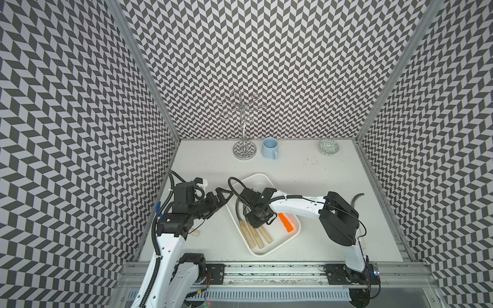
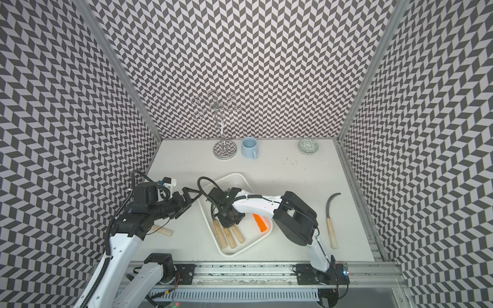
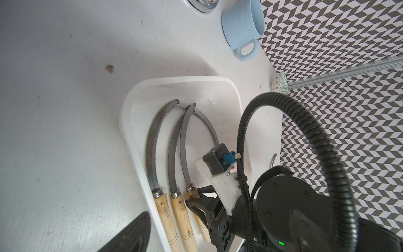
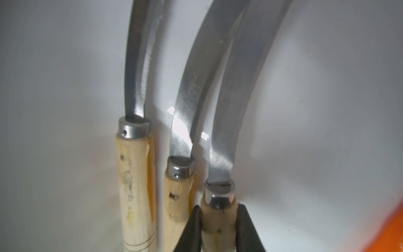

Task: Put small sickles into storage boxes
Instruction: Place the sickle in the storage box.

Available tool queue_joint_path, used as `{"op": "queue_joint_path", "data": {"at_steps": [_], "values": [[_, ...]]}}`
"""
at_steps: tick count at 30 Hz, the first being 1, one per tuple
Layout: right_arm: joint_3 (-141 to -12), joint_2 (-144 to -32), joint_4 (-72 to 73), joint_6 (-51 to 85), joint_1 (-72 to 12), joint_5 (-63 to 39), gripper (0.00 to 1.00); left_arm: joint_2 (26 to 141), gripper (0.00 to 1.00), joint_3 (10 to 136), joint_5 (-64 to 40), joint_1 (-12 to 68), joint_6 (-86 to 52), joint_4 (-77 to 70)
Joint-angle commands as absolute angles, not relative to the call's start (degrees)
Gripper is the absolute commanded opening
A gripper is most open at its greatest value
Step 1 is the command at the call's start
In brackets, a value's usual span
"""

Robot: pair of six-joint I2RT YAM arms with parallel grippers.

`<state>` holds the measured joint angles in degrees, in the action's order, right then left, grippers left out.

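Observation:
The white storage box (image 1: 266, 252) (image 2: 234, 253) lies mid-table and holds three small sickles with pale wooden handles side by side (image 3: 165, 209), plus an orange-handled one (image 1: 286, 222) (image 2: 260, 222). My right gripper (image 1: 257, 221) (image 4: 218, 207) is down inside the box, shut on the top of the third wooden handle (image 4: 218, 220) beside its metal collar. My left gripper (image 1: 222, 196) (image 2: 188, 194) stands open just outside the box's left rim, holding nothing. Another sickle (image 2: 330, 224) lies on the table at the right. A wooden handle (image 2: 162, 230) shows under my left arm.
Along the back wall stand a chrome mug tree (image 1: 244, 150), a light blue mug (image 1: 270, 148) and a small green-patterned bowl (image 1: 328, 146). Patterned walls close in the left, right and back. A metal rail (image 1: 266, 269) runs along the front edge.

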<state>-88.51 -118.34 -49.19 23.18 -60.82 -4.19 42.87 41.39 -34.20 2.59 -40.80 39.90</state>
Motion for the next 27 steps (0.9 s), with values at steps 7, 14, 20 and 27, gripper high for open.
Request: {"op": "queue_joint_path", "data": {"at_steps": [7, 14, 20, 27], "values": [[-91.2, -120.4, -47.7, 25.0, -60.6, -6.9, 0.2, 42.6, 1.0, 44.0, -34.7, 2.2, -40.3, 39.6], [-91.5, -120.6, -48.2, 24.9, -60.6, -6.8, 0.21, 42.7, 1.0, 44.2, -34.7, 2.2, -40.3, 39.6], [-92.2, -120.7, -48.8, 24.9, -60.6, -6.5, 0.23, 42.8, 1.0, 44.0, -34.8, 2.2, -40.2, 39.5], [-93.8, -120.9, -50.8, 24.2, -60.6, -5.0, 0.26, 42.9, 1.0, 44.0, -34.7, 2.2, -40.3, 39.2]]}}
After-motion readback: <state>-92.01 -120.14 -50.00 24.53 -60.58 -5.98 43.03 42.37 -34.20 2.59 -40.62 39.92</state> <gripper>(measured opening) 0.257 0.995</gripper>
